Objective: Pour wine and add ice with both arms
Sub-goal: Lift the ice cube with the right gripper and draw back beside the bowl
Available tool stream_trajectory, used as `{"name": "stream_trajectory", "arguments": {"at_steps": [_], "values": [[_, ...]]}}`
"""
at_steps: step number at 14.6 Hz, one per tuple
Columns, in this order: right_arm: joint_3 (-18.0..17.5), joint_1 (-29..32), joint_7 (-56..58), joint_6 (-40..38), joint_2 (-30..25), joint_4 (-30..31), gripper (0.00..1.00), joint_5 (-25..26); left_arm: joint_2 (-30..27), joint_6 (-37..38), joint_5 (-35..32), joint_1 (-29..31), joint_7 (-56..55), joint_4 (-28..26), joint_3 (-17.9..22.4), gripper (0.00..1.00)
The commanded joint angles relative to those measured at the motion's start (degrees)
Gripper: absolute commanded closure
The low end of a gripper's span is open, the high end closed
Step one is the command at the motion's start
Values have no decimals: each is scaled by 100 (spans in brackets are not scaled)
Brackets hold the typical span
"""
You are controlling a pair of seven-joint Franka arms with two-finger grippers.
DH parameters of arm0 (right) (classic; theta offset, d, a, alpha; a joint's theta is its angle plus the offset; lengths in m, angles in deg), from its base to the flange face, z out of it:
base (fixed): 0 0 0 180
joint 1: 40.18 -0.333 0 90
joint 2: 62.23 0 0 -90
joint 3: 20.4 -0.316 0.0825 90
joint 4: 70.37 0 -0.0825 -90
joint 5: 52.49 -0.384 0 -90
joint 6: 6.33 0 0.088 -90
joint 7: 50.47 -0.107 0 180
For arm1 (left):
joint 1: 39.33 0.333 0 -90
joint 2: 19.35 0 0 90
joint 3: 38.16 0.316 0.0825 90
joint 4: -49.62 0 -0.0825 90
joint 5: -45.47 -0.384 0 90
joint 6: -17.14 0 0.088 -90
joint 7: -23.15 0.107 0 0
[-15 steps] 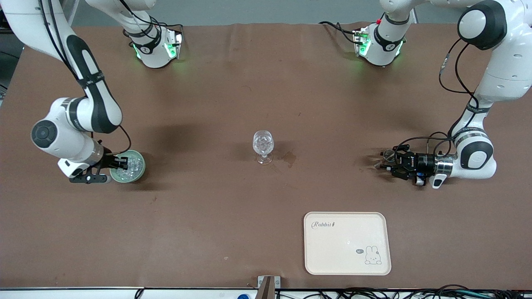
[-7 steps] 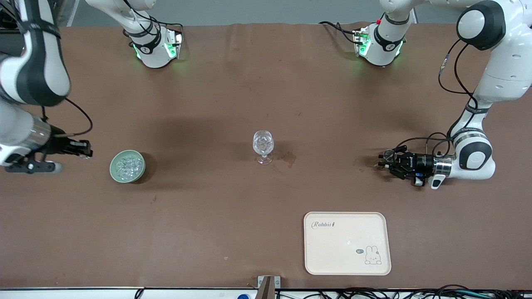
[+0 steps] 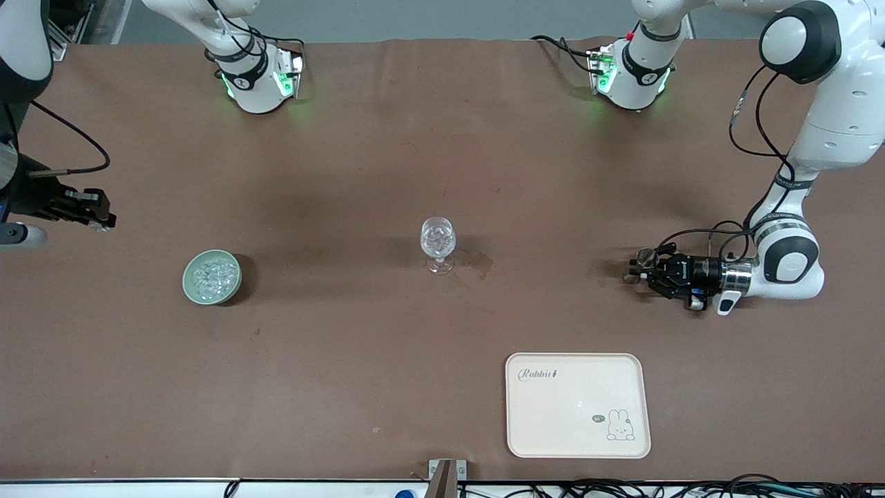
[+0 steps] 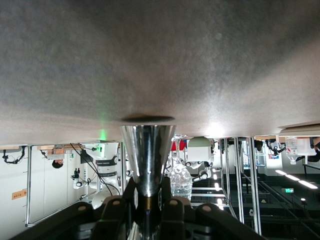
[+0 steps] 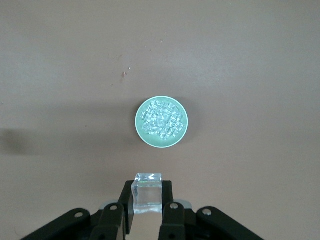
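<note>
Front view: stemmed glass (image 3: 438,243) stands mid-table; green bowl (image 3: 211,277) of ice (image 3: 211,275) sits toward the right arm's end. Left wrist view: left gripper (image 4: 146,200) jaws clenched on a steel jigger (image 4: 148,157); wine apparently unpoured. Right wrist view: right gripper (image 5: 147,206) over the table near the bowl, jaws grasping one ice cube (image 5: 148,192); delivery remains.

Soft, even light falls from above on the brown table (image 3: 387,173), and big pale shadows lie under the arms. Green lamps glow on both arm bases (image 3: 259,83). In the left wrist view the table looks grey and blurry, and bright lamps shine in the room (image 4: 215,131).
</note>
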Motion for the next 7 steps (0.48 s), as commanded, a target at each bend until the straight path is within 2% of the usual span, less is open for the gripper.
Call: {"name": "stream_trajectory", "arguments": {"at_steps": [1,7], "values": [[-6,-161,-86,-98,-213,98,98,59,-58,287,140,38,36,27,-28,97],[3,-197,-86,-107,-231,98,98,59,-330,402,166,38,-278,36,-510,99]]}}
